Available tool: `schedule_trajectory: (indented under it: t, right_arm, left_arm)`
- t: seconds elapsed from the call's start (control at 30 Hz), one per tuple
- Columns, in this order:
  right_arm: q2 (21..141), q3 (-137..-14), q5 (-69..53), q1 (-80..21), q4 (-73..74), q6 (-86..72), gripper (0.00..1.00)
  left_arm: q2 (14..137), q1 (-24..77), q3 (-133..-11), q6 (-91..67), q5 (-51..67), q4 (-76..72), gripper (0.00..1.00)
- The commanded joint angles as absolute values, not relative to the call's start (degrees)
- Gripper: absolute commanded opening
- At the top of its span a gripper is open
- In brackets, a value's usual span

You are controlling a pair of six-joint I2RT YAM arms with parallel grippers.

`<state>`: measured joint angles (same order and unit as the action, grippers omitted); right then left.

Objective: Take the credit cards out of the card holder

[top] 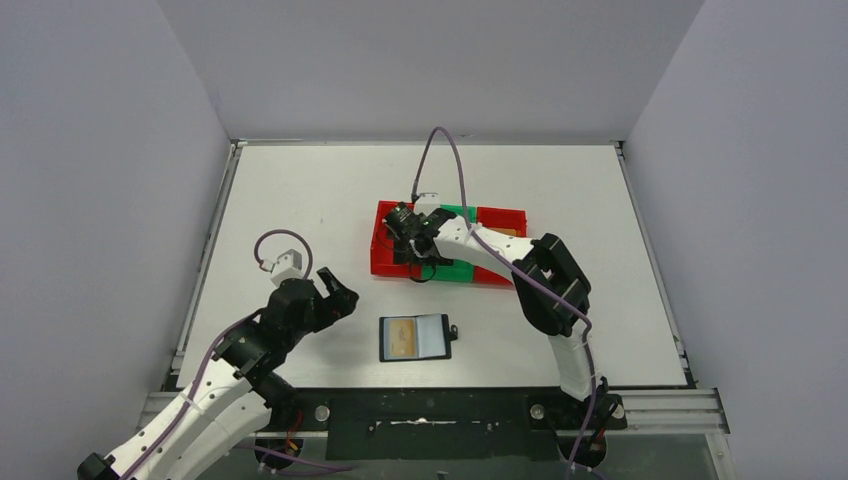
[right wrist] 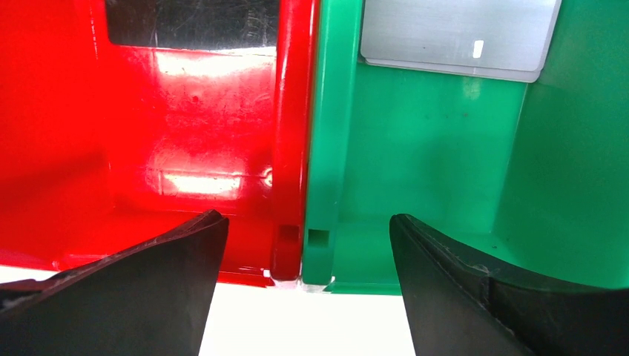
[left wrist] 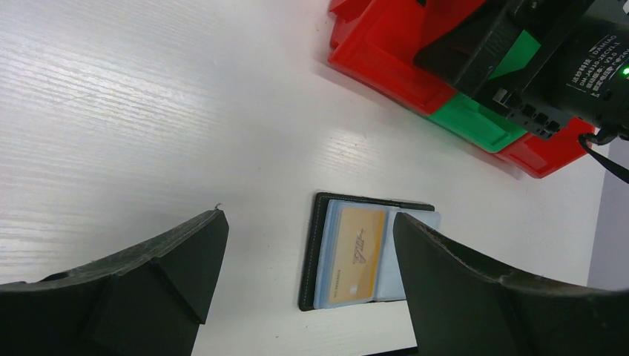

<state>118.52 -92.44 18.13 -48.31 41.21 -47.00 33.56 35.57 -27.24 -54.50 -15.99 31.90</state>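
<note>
Left gripper [top: 343, 295] is spread and empty, just left of the open holder [top: 437, 337] on the table [top: 300, 190]. Right gripper [top: 408, 240] is spread over the trays [top: 383, 258]. We'd pin the holder, then slide the 1 gold card [top: 400, 337] out flat.

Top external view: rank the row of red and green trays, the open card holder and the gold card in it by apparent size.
1. tray row: largest.
2. card holder: clearly smaller.
3. gold card: smallest, covering about the holder's left half.
All sit at similar depth, so the order is safe.
</note>
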Motion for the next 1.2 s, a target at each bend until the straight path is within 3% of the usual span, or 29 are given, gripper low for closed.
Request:
schedule_trajectory:
  t: [0.0,0.33,0.7,0.9,1.03,1.17]
  right_arm:
    - [117.4,-93.9,16.9,-48.7,40.7,-45.4,0.81]
    - [114.0,-92.7,17.2,-50.1,39.9,-44.5,0.72]
    - [101.7,-92.7,21.6,-50.3,40.9,-42.2,0.80]
    - [86.9,-72.1,18.5,-53.9,29.6,-49.0,0.78]
    - [77.9,-55.8,11.9,-56.7,14.9,-56.0,0.69]
    - [75.2,-47.7,9.0,-59.7,7.9,-59.9,0.62]
  left_arm:
    - [33.4,35.2,-27.0,-55.0,-14.8,28.4,0.83]
    - [34.0,35.1,-27.3,-54.8,-14.0,28.1,0.83]
    - [36.0,35.1,-26.3,-54.7,-9.1,24.5,0.83]
    - [41.6,35.0,-24.8,-54.5,-2.8,18.8,0.80]
    - [45.4,34.9,-23.9,-54.2,2.6,14.6,0.76]
    - [48.5,34.9,-24.0,-53.4,6.8,12.3,0.73]
